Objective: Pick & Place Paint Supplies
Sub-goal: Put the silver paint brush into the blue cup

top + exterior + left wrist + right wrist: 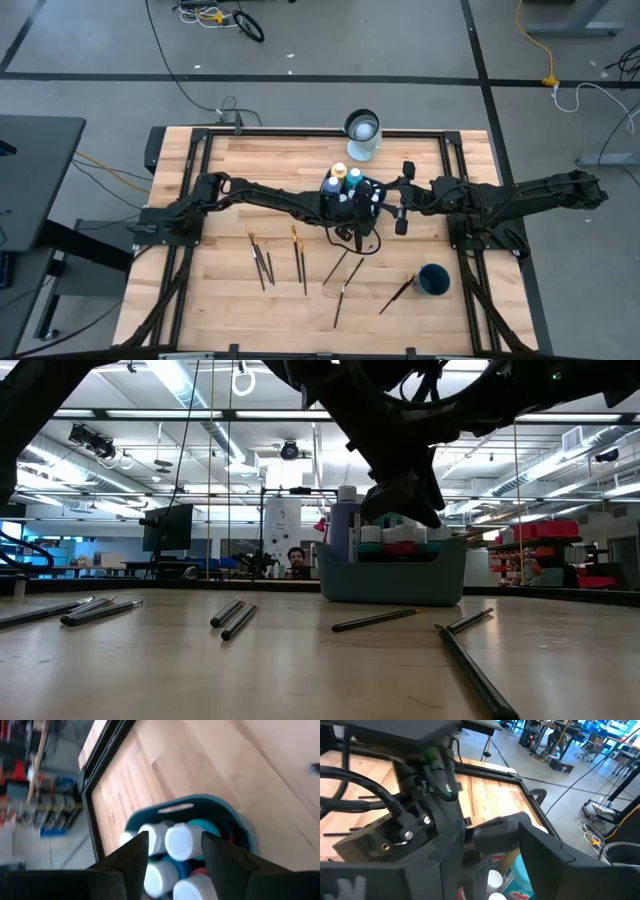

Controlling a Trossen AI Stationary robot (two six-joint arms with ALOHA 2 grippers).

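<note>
While both arms meet over the table's middle, the left gripper [172,855] hangs above the caddy [352,193] of paint bottles [180,841].
Its fingers [132,857] stand apart on either side of a white-capped bottle, not closed on it. The right gripper [402,198] waits just right of the caddy, fingers apart, holding nothing. The caddy sits mid-table, packed with capped bottles. Brushes [299,255] lie scattered on the wood nearer the front edge. A glass jar [362,133] stands at the far edge and a blue cup [433,279] at the near right.
</note>
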